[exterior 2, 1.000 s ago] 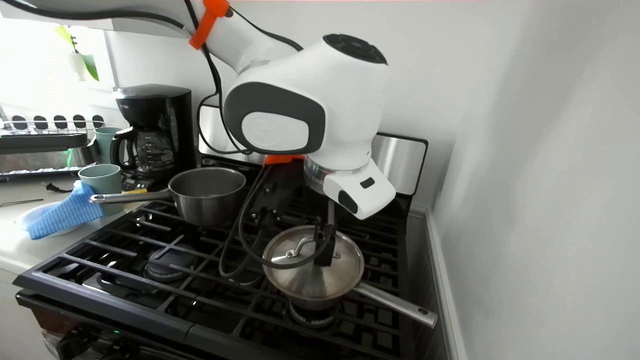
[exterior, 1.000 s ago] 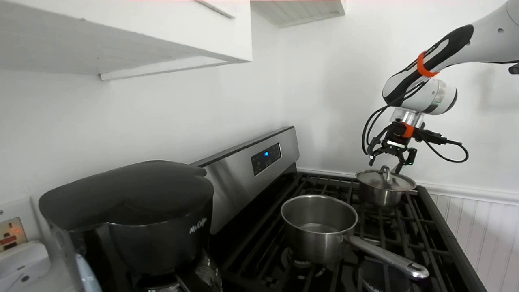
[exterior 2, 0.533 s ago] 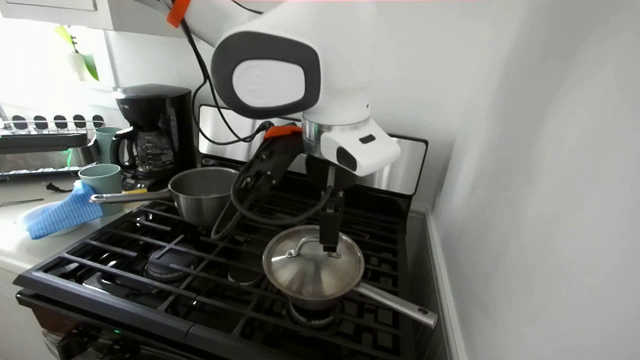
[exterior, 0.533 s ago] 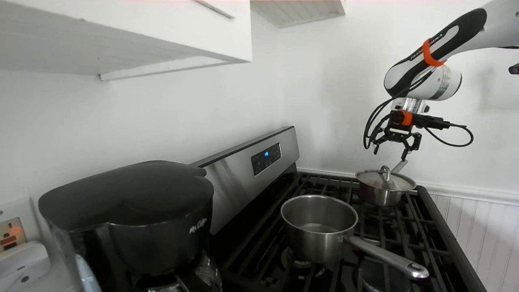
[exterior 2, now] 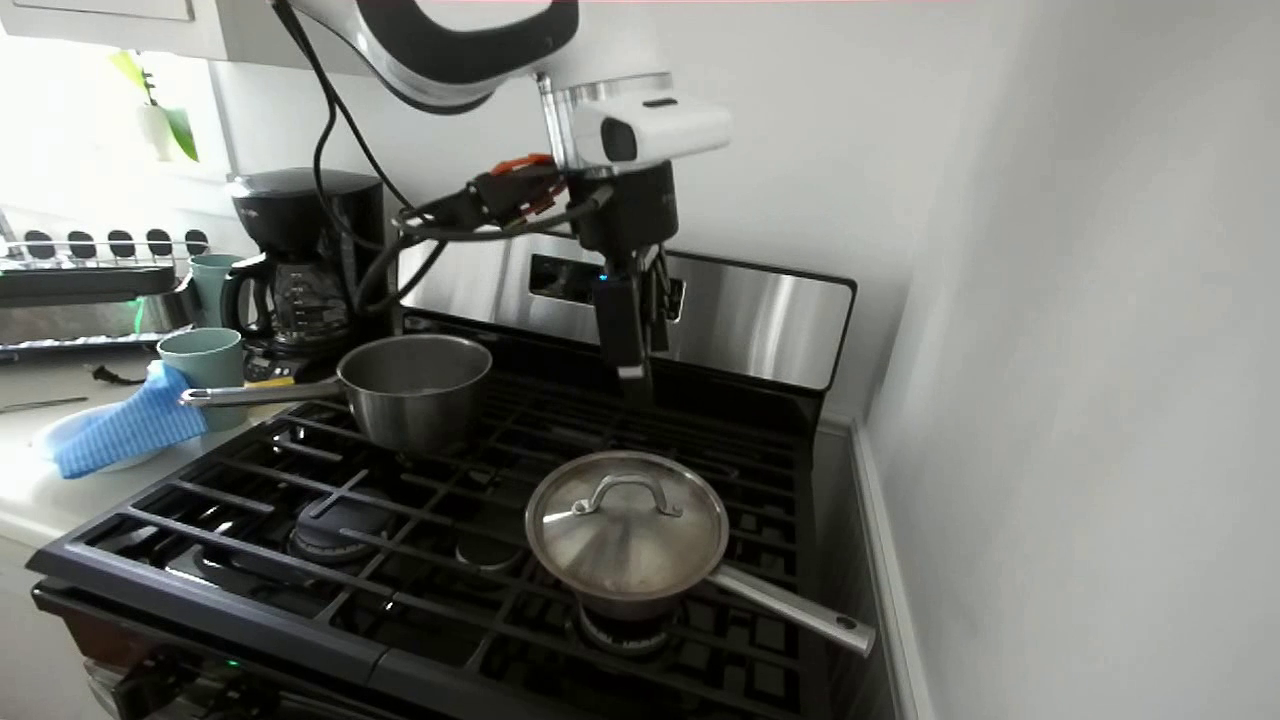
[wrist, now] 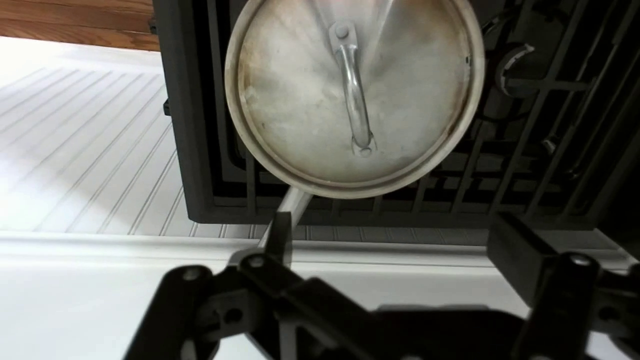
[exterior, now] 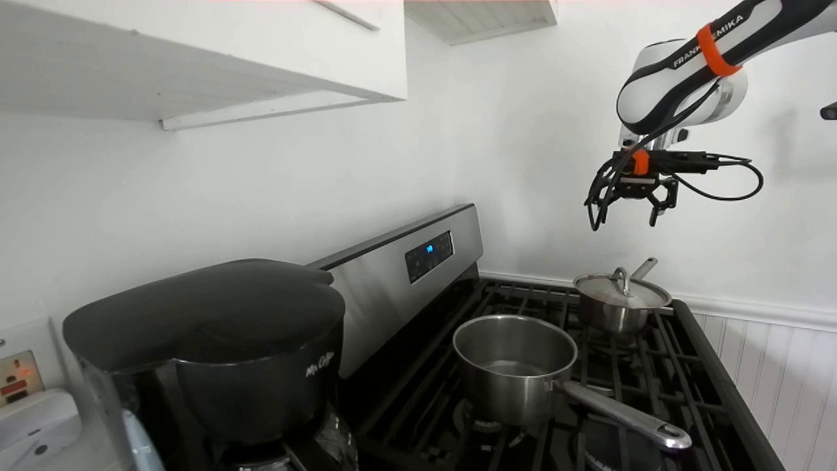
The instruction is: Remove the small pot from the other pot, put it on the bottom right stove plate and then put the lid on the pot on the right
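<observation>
Your gripper (exterior: 628,217) is spread wide, higher up than the lid (exterior 2: 626,545). The lid covers the pot (exterior: 614,319) by the worktop's (exterior 2: 215,612) front right corner. In the wrist view, part of the lid is cut off and your gripper hides some of the pot's handle (wrist: 297,202).

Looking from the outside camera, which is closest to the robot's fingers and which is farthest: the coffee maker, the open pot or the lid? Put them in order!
In an exterior view, going out from the fingers:
1. Lid: below the fingers in the picture.
2. Open pot: off to their left in the picture.
3. Coffee maker: farther left, past the open pot.
</observation>
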### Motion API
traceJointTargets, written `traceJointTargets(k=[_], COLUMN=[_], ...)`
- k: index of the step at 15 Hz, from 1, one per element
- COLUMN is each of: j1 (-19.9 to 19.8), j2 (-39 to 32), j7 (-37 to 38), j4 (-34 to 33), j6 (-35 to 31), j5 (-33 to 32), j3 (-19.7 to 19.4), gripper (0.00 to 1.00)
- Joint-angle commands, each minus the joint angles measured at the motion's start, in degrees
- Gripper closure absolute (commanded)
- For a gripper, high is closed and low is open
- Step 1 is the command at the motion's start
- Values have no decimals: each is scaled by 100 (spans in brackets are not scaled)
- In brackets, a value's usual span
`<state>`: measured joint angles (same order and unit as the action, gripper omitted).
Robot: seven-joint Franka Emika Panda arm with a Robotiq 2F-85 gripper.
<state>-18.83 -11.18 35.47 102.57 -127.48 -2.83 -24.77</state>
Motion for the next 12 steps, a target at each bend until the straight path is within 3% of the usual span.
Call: traceJointTargets(k=[1, 6, 7, 8, 12], j1=[321, 413, 407, 274, 280], j2=[649, 1107, 1182, 827, 987], j7=[1036, 1887, 1959, 1616, 1737], j4=[300, 358, 388, 72, 176], j6=[385, 919, 955, 898, 947], j5=[-774, -1566, -1612, -1320, -1419], j3=[40, 350, 422, 410, 493], gripper=[0, 0, 0, 0, 0])
